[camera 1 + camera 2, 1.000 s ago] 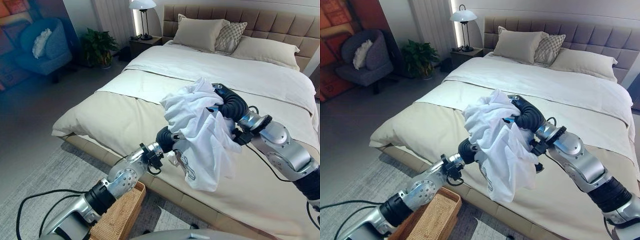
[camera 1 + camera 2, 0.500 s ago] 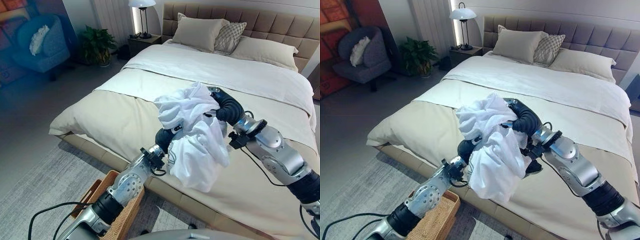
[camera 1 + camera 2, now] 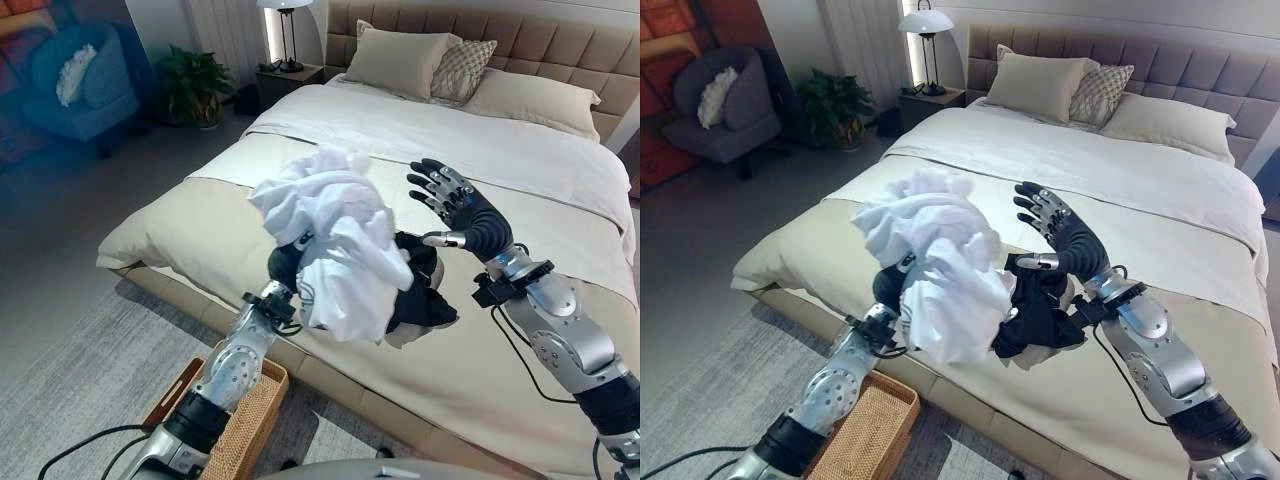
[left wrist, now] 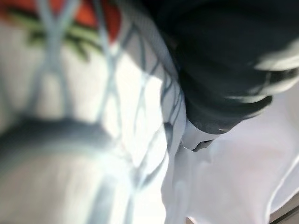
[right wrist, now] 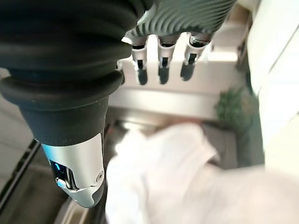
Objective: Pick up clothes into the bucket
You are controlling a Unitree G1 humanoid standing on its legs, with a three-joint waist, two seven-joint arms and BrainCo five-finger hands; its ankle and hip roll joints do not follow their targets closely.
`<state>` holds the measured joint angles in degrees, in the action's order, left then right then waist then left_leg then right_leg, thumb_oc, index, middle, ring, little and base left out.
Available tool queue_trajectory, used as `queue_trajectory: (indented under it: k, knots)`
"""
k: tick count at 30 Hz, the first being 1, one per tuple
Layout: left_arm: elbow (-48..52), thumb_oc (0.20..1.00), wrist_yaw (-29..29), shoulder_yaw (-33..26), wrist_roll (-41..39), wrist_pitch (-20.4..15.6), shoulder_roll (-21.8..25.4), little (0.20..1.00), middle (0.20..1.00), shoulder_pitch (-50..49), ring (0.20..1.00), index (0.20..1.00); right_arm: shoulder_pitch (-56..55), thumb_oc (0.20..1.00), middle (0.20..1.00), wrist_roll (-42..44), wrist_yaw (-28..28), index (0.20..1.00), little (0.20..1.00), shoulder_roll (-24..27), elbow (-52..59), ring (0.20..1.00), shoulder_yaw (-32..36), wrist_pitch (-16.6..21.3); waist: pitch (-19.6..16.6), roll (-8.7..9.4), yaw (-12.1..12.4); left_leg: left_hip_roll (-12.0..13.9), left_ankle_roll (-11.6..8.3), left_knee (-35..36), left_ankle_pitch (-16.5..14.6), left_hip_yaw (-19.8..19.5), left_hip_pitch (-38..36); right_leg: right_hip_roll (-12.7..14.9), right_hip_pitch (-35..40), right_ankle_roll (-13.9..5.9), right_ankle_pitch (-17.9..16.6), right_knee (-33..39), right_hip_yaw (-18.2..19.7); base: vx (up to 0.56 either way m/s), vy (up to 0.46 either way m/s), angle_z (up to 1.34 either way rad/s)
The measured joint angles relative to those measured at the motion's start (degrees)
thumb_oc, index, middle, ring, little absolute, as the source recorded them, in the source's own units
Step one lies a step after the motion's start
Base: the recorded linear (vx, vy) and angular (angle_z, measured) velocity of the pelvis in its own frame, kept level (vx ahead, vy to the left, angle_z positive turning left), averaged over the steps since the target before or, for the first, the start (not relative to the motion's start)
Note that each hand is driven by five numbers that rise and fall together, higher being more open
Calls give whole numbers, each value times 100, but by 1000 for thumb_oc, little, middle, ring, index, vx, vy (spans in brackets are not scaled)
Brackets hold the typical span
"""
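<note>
bedroom, bed (image 3: 300, 215) edge | white shirt (image 3: 335, 240) bunched over left hand (image 3: 285, 262), fingers hidden, grip impossible to tell | right hand (image 3: 455, 205) above bed, fingers spread, empty | dark garment (image 3: 415, 295) on bed | step: carrying | next: lower shirt into basket (image 3: 240, 420) below bed edge

1. Right hand (image 3: 455, 205), centre right of the left eye view: black fingers with silver plates, black ribbed cover over its back and wrist.
2. Silver-grey right forearm (image 3: 560, 335), lower right, with rounded shells and black joint collars.
</note>
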<state>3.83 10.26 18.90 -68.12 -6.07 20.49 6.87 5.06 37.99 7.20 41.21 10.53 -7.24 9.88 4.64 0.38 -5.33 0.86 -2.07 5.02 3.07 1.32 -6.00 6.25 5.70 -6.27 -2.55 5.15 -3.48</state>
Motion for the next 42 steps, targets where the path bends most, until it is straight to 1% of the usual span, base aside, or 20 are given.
queue_trajectory:
  k: [1, 3, 7, 9, 12, 15, 16, 19, 21, 22, 23, 26, 27, 29, 32, 35, 36, 39, 40, 42]
  knots:
    - [9, 200, -5, -252, 146, -27, 77, 200, 200, -171, 200, 200, -266, 1000, 1000, -136, -43, 1000, 1000, -276, -244, 1000, 262, 29, -4, 7, 12, 1, 4, 0, -3, -18, 10, -1, 0, -6, 10, 0, -18, 10, 4, 5]
    - [6, 200, -41, -674, 336, -106, 95, 200, 200, -440, 200, 200, -591, 1000, 1000, -315, -192, 1000, 1000, -548, -706, 1000, 450, 0, -2, 2, 18, -6, 5, 1, -8, -32, 45, 7, -25, -7, 17, 0, -29, 19, 10, 6]
    - [-3, 200, -159, -1269, 721, -250, 71, 200, 200, -674, 200, 200, -1144, 1000, 1000, -765, -326, 1000, 1000, -1112, -1606, 1000, 607, -40, 8, 15, 60, -16, 4, 1, -8, -96, 72, 17, -23, -5, 43, 0, -68, 16, 10, 7]
    - [-5, 200, -275, -1519, 992, -300, 81, 200, 200, -703, 200, 200, -1322, 1000, 1000, -1015, -381, 1000, 1000, -1259, -2075, 1000, 608, -120, 13, 8, 108, -23, 4, 2, -8, -122, 81, 25, -18, -10, 51, 1, -93, 5, 11, 7]
    - [-59, 200, -541, -1987, 1781, -537, 97, 200, 200, -776, 200, 200, -1411, 1000, 1000, -1360, -560, 1000, 1000, -1607, -3329, 1000, 701, -196, 23, 5, 172, -19, -16, 3, -22, -147, 89, 31, -23, -13, 84, 0, -106, -14, 17, 4]
    - [-156, 200, -903, -2320, 2510, -733, 112, 200, 200, -895, 200, 200, -1498, 1000, 1000, -1731, -697, 1000, 1000, -1693, -4002, 1000, 686, -273, 74, -49, 191, -26, -20, 2, -23, -175, 184, 31, -108, -21, 90, 0, -176, -53, 24, 6]
    - [-309, 200, -1030, -2388, 2855, -811, 193, 200, 200, -896, 200, 200, -1410, 1000, 1000, -1857, -745, 1000, 1000, -1723, -4448, 1000, 660, -258, 116, -51, 193, -22, -20, -1, -22, -176, 218, 30, -133, -23, 88, -1, -175, -46, 20, 1]
    - [-669, 200, -1265, -2445, 3458, -916, 396, 200, 200, -938, 200, 200, -1373, 1000, 1000, -2020, -817, 1000, 1000, -1821, -5133, 1000, 637, -235, 210, -45, 253, -17, -5, -2, -8, -190, 295, 13, -219, -5, 69, -10, -184, -90, 27, 2]
    - [-1204, 200, -1529, -2441, 4198, -914, 631, 200, 200, -933, 200, 200, -1326, 1000, 1000, -2167, -865, 1000, 1000, -1829, -5554, 1000, 525, -272, 334, -50, 295, -16, -17, -47, -15, -191, 470, 11, -379, -22, 78, -29, -186, -135, 51, -1]
    - [-1306, 200, -1606, -2437, 4379, -927, 682, 200, 200, -940, 200, 200, -1321, 1000, 1000, -2186, -866, 1000, 1000, -1828, -5682, 1000, 476, -259, 384, -50, 302, -23, -13, -95, -12, -197, 582, 13, -478, -7, 51, -62, -188, -166, 60, 2]
    - [-1681, 200, -1755, -2401, 4801, -932, 853, 200, 200, -833, 200, 200, -1178, 1000, 1000, -2259, -867, 1000, 1000, -1828, -5946, 1000, 382, -259, 552, -30, 301, -30, -2, -250, -2, -209, 798, 16, -662, -2, 33, -199, -186, -75, 24, 3]
    - [-2420, 200, -1992, -2307, 5361, -853, 1069, 200, 200, -665, 200, 200, -1133, 1000, 1000, -2518, -854, 1000, 1000, -1818, -5987, 1000, 138, -252, 803, 13, 290, -50, -2, -442, -2, -250, 1083, 29, -904, 3, 33, -325, -188, -140, 51, 5]
    - [-2740, 200, -2141, -2060, 5714, -851, 1306, 200, 200, -562, 200, 200, -1076, 1000, 1000, -2694, -832, 1000, 1000, -1739, -5928, 1000, -96, -236, 918, 45, 292, -70, -10, -565, -11, -287, 1268, 53, -1087, 17, 74, -492, -193, -60, 34, 7]
    - [-3182, 200, -2302, -1939, 6152, -884, 1515, 200, 200, -334, 200, 200, -956, 1000, 1000, -2846, -823, 1000, 1000, -1692, -5805, 1000, -191, -195, 1220, 122, 207, -68, -23, -713, -20, -303, 1570, 62, -1458, 15, 135, -779, -196, -108, 42, 5]
    - [-3961, 200, -2573, -1890, 6306, -760, 1605, 200, 200, 67, 200, 200, -840, 1000, 1000, -2948, -789, 1000, 1000, -1683, -5439, 1000, -240, -89, 1624, 282, 160, -89, -33, -984, -30, -294, 2053, 113, -2030, 27, 218, -1223, -145, -83, 15, -1]
    - [-4062, 200, -2836, -1782, 6595, -710, 1704, 200, 200, 354, 200, 200, -682, 1000, 1000, -2948, -875, 1000, 1000, -1689, -5402, 1000, -275, 4, 1943, 475, 154, -100, -89, -1331, -112, -225, 2470, 138, -2516, 49, 301, -1631, -25, -97, -5, -10]
    - [-4129, 200, -2877, -1780, 6648, -705, 1708, 200, 200, 446, 200, 200, -642, 1000, 1000, -2947, -886, 1000, 1000, -1688, -5388, 1000, -278, 6, 2006, 503, 156, -100, -93, -1389, -122, -215, 2539, 134, -2586, 50, 309, -1684, -18, -114, -8, -6]
    - [-4504, 200, -3066, -1515, 6751, -703, 1979, 200, 200, 901, 200, 200, -443, 1000, 1000, -2924, -1031, 1000, 1000, -1674, -5202, 1000, -374, 104, 2175, 639, 116, -61, -105, -1900, -296, -191, 3114, 93, -3117, 78, 364, -2041, 38, -69, 0, -9]
    - [-4637, 200, -3132, -1476, 6773, -671, 2164, 200, 200, 1119, 200, 200, -278, 1000, 1000, -2880, -1106, 1000, 1000, -1662, -5088, 1000, -459, 176, 2290, 741, 107, -19, -100, -2192, -389, -165, 3460, 37, -3425, 94, 401, -2233, 88, -113, 15, -22]
    - [-4892, 200, -3226, -1359, 6868, -658, 2352, 200, 200, 1454, 200, 200, -95, 1000, 1000, -2817, -1194, 1000, 1000, -1669, -4997, 1000, -484, 236, 2409, 851, 19, 47, -122, -2543, -476, -157, 3873, -31, -3783, 105, 409, -2428, 127, -88, 17, -17]
